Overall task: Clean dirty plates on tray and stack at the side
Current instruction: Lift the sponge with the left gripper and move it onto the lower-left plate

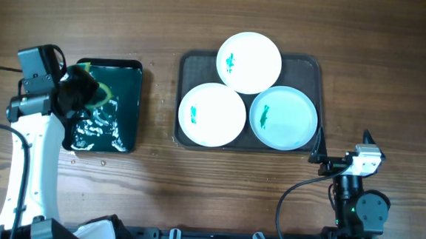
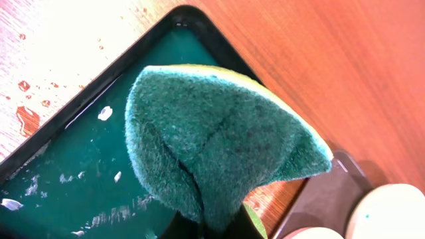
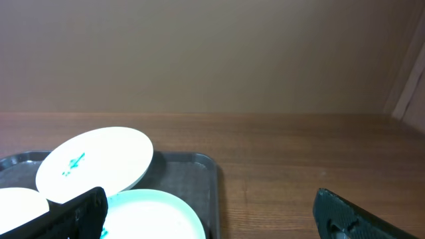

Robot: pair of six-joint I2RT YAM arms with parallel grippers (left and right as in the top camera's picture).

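Three plates lie on the dark grey tray (image 1: 309,66): a white plate (image 1: 249,62) at the back, a white plate (image 1: 212,114) at the front left and a pale blue plate (image 1: 283,118) at the front right. Each has a small teal smear. My left gripper (image 1: 81,93) is shut on a green cloth (image 2: 219,139) and holds it above the small black tray (image 1: 135,78). My right gripper (image 1: 342,146) is open and empty, just right of the grey tray's front right corner. The right wrist view shows the back white plate (image 3: 93,162) and the blue plate (image 3: 159,212).
The small black tray holds teal-green liquid with foam (image 1: 98,127). Water drops lie on the wood beside it (image 2: 26,113). Bare wooden table lies between the two trays and to the right of the grey tray (image 3: 299,153).
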